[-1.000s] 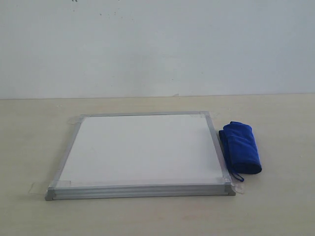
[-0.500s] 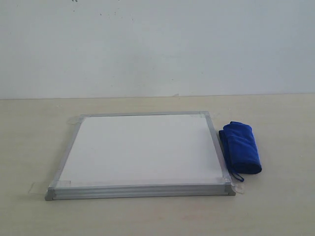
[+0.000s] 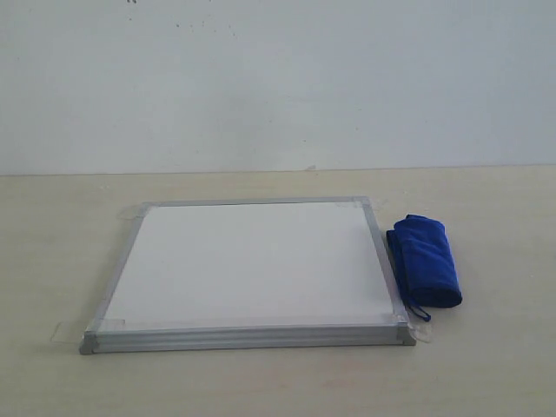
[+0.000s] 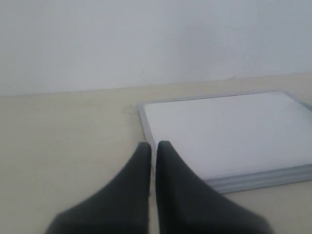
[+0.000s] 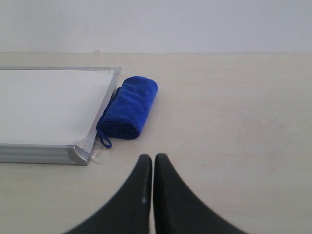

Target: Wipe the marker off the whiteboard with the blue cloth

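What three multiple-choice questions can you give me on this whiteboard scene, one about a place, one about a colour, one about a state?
1. Where is the blue cloth?
A. On top of the whiteboard.
B. On the table, beside the whiteboard's right edge as the exterior view shows it.
C. Held in an end effector.

2. What colour is the whiteboard's frame?
A. Black.
B. Red.
C. Silver-grey.

3. How is the right end effector?
A. Shut and empty.
B. Shut on the cloth.
C. Wide open.

Answers:
1 B: the cloth lies on the table by that edge.
2 C: the rim looks pale metal grey.
3 A: in the right wrist view its fingers meet with nothing between them.
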You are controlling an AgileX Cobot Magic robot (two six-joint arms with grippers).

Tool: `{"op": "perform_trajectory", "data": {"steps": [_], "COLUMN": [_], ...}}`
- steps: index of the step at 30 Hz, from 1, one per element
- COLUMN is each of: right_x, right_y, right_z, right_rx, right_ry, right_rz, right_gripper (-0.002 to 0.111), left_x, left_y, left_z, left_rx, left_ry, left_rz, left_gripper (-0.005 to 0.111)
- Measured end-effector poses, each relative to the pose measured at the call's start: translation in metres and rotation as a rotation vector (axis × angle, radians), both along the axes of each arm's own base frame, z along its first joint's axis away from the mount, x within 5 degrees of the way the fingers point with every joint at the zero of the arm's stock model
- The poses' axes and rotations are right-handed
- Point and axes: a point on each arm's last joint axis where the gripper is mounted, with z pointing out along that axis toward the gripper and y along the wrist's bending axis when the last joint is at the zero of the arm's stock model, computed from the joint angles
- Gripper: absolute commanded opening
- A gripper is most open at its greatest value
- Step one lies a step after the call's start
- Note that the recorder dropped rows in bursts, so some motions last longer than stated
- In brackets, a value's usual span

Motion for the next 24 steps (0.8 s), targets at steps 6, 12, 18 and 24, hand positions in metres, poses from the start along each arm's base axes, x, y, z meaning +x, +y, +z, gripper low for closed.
{"op": "perform_trajectory", "data": {"steps": [6, 12, 18, 24], "right_x": [0.0000, 0.0000, 0.0000, 0.0000], "right_y": [0.0000, 0.0000, 0.0000, 0.0000], "right_z": [0.0000, 0.0000, 0.0000, 0.0000], "right_rx": [0.000, 0.000, 0.000, 0.000], "right_ry": [0.000, 0.000, 0.000, 0.000], "right_rz": [0.000, 0.000, 0.000, 0.000], "right_gripper": [0.001, 0.001, 0.001, 0.001], "left_x": [-0.0003, -0.0007, -0.0015, -0.0016], "left_y": [-0.0037, -0.0058, -0.0075, -0.0076], "left_z": [-0.0007, -0.0023, -0.0059, -0.0060], "left_rx": [-0.065, 0.066, 0.046, -0.036], "left_ry": [0.010, 0.021, 0.062, 0.070], "left_rz": [-0.032, -0.074, -0.091, -0.078], "left_gripper": [0.004, 0.004, 0.004, 0.004]}}
